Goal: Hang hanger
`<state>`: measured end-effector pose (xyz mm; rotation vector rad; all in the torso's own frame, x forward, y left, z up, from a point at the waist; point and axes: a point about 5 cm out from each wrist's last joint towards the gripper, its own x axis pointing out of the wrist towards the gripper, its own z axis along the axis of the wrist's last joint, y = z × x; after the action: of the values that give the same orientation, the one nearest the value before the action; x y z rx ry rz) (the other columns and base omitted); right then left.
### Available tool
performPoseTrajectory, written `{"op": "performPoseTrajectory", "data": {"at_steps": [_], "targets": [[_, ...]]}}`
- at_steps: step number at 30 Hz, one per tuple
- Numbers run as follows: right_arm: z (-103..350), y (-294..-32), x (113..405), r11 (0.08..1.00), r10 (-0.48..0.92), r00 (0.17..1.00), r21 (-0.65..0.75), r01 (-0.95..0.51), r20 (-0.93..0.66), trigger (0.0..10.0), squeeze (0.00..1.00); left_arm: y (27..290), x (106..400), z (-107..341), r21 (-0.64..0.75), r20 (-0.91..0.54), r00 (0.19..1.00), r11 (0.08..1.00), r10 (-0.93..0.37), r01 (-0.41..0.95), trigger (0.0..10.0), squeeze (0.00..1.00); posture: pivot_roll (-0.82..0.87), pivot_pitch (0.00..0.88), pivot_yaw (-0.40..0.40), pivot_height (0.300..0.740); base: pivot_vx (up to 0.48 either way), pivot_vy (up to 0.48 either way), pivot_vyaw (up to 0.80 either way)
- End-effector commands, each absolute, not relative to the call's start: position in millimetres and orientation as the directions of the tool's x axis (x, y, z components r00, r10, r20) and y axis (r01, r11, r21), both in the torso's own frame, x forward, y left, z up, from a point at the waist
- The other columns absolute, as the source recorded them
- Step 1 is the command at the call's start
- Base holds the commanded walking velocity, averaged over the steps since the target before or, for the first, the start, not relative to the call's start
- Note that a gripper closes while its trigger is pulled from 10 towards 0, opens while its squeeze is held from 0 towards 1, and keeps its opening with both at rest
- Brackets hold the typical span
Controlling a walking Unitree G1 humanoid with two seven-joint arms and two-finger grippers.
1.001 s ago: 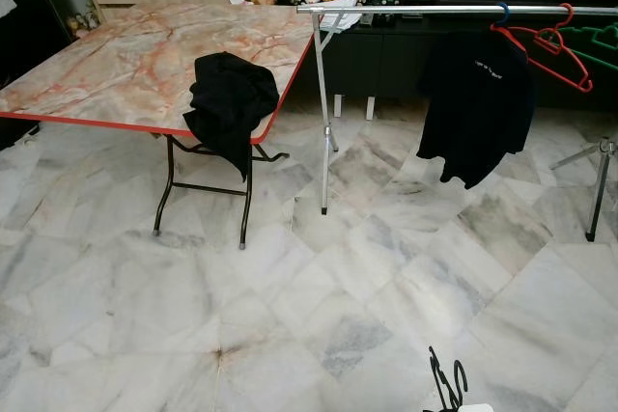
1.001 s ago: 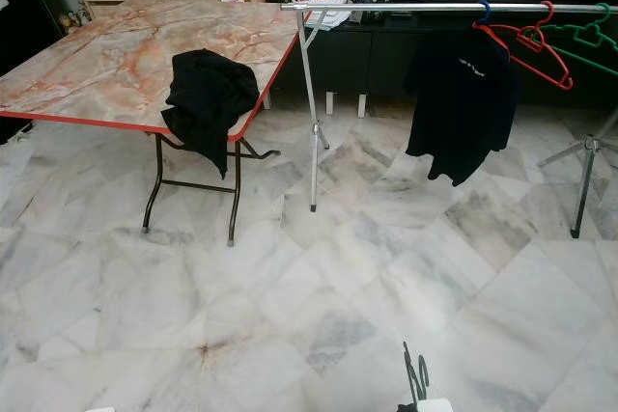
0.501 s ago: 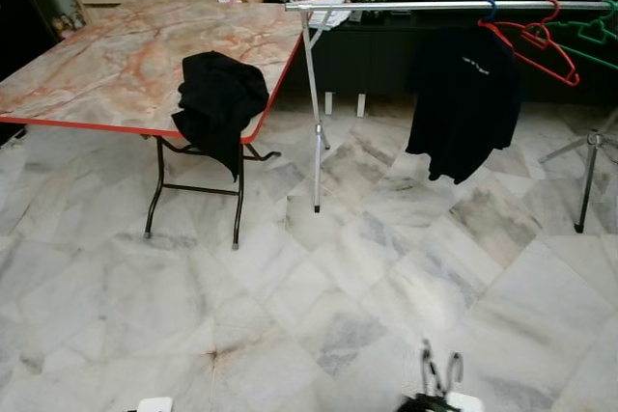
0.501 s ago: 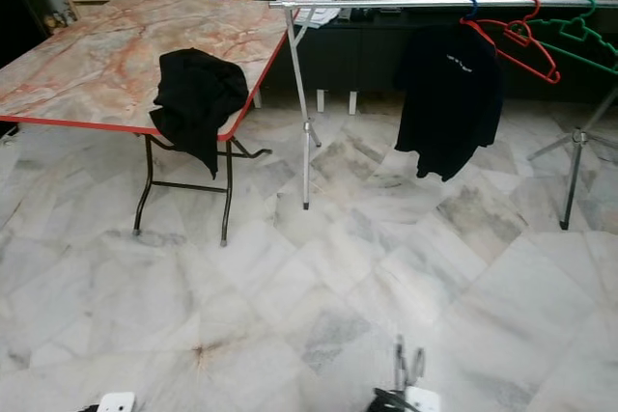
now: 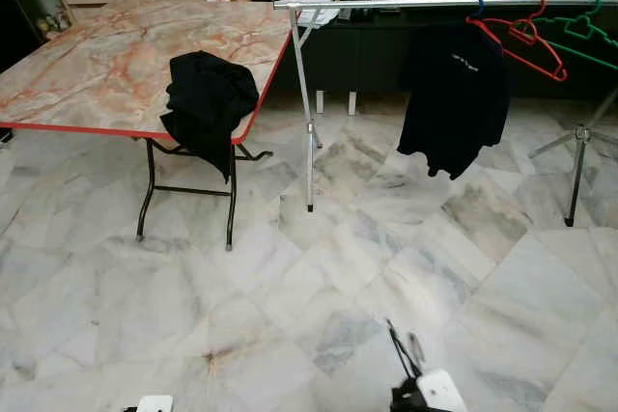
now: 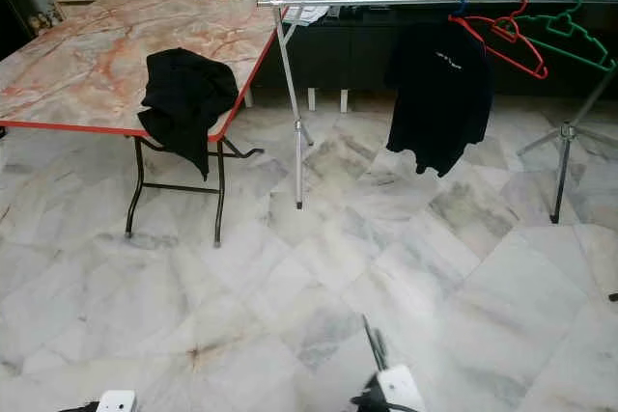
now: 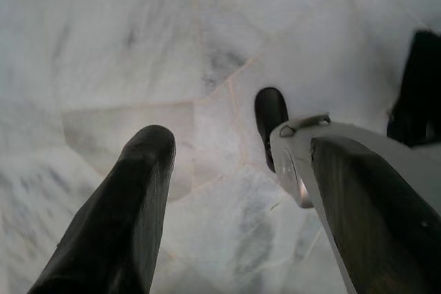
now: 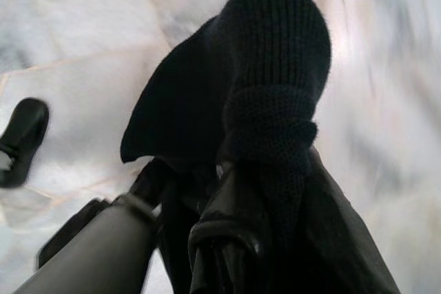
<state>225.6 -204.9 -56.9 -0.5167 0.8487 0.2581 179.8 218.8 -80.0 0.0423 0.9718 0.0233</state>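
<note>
Right gripper (image 8: 207, 239) sat low at the near edge of the head views, well short of the long silver clothes rail (image 5: 435, 3), and its two fingers were clenched on a thin black wire hanger (image 5: 400, 349) with a dark knitted cloth (image 8: 272, 80) bunched over it (the cloth hid the fingertips themselves, so the exact bite could not be made out). A slim piece of the hanger stuck up out of the gripper toward the rail. The left gripper (image 7: 241, 144) hung over the pale grey marble floor (image 5: 290, 277), also well back from the rail, its fingers (image 7: 141, 191) spread apart with nothing between them.

On the rail hung a black short-sleeved T-shirt (image 5: 454, 94). Just beside it along the rail, toward the robot's right, hung a bare red plastic hanger (image 5: 526, 45), and beyond that a bare green plastic hanger (image 5: 589, 34).

To the left of the rail's near upright stood a folding table with a pink-and-orange marble-patterned top and a red edge (image 5: 87, 69). A crumpled black garment (image 5: 205, 103) lay on the table corner nearest the rail, partly drooping over the edge.
</note>
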Motion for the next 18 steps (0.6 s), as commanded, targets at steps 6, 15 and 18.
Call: {"op": "performPoseTrajectory", "data": {"at_steps": [6,15,18], "targets": [[4,-193,289,0.810,0.349,0.743,-0.214,-0.546,-0.571,10.0,0.00,222,178,-79,0.049,-0.813,0.581,0.998,0.014,0.045,10.0,0.00,-0.03,0.131,0.057,0.740,0.000,0.000,0.00],[51,-178,309,0.621,0.674,0.588,-0.089,-0.779,-0.448,10.0,0.00,204,249,-35,0.001,-0.586,0.805,0.993,-0.094,0.116,10.0,0.00,-0.03,0.121,0.059,0.740,0.000,0.000,0.00],[56,-178,306,0.537,0.710,0.516,-0.105,-0.837,-0.479,10.0,0.00,201,259,-26,-0.011,-0.540,0.834,0.991,-0.116,0.131,10.0,0.00,-0.03,0.117,0.059,0.740,0.000,0.000,0.00]]}}
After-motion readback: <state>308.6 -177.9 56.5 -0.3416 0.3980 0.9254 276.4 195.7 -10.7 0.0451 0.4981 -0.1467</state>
